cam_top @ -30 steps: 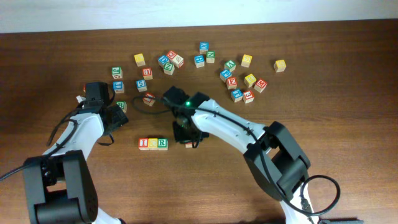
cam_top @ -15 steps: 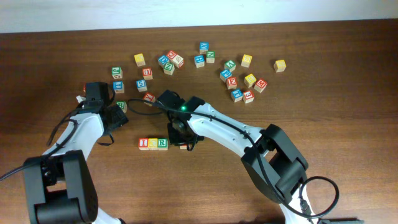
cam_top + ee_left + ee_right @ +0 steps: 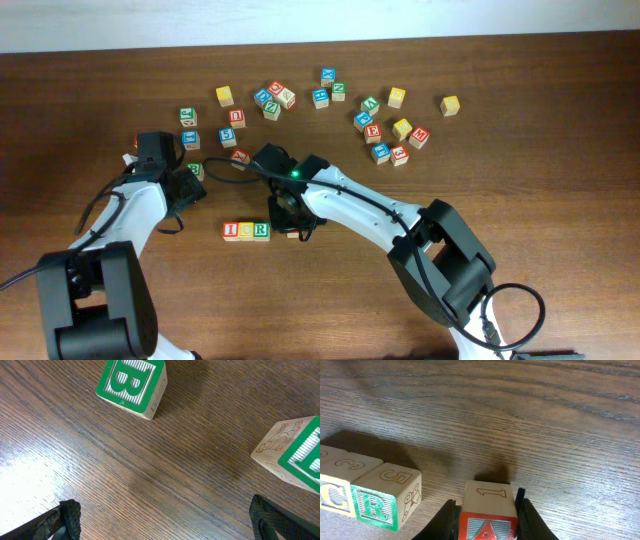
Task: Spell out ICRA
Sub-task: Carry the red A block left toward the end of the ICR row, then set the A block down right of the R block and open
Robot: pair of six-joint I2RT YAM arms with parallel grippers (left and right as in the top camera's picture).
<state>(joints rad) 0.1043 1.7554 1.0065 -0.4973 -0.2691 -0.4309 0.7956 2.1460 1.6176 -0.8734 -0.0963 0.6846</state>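
Progress: three of four letters placed. I block (image 3: 231, 231), C block (image 3: 246, 231) and R block (image 3: 261, 231) sit touching in a straight row on the table (image 3: 540, 150), reading I-C-R from left to right in the overhead view.

A block (image 3: 485, 530) is clamped between the fingers of the right gripper (image 3: 486, 505), jaws narrowed onto its two sides. It sits just beside the R block on the row's open end, with a gap of bare wood between them. Red A face points toward the wrist camera. Cannot tell whether its underside rests on the wood or hangs just above.

Left to do, by my reading: close the gap so A lines up flush with R, set it down, release.

Left gripper (image 3: 165, 517) is spread wide and holds nothing. It hovers low over the table near the B block (image 3: 132, 380), well apart from the row.

Legible markings:
- A block: red "A" on striped face; engraved "1" on top.
- R block: green "R"; engraved "5" on top, small outline drawing on the side.
- C block: "C" on yellow face; engraved "3" on top.
- B block: white "B" on green stripes.
- Second block (image 3: 292, 455) at the left wrist view's edge: green border, outline drawing on the side, letter cut off.

Spare blocks (image 3: 372, 130) lie scattered along the far side; letters too small to trust. No brand seen.
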